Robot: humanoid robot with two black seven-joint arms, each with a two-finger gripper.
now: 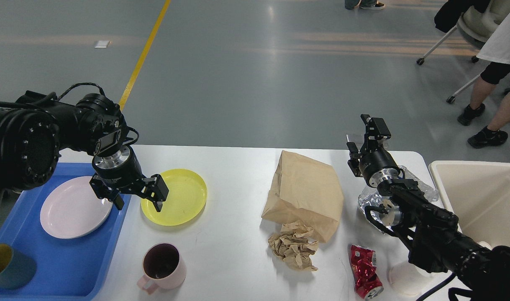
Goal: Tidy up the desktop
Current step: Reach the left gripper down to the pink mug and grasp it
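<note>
The white desktop (234,251) spans the view. On it lie a yellow plate (183,196), a pink mug (162,265), a brown paper bag (305,190), a crumpled paper wad (293,248), a crushed red can (365,276) and crumpled foil (374,200). My left gripper (138,202) hangs open over the left rim of the yellow plate, with nothing between its fingers. My right gripper (365,136) stands open above the far right of the desktop, near the foil, holding nothing.
A blue tray (66,259) at the left holds a pink plate (73,211) and a teal and yellow cup (6,267). A cream bin (480,196) stands at the right. A white cup (407,278) sits under my right arm. People and a chair stand beyond.
</note>
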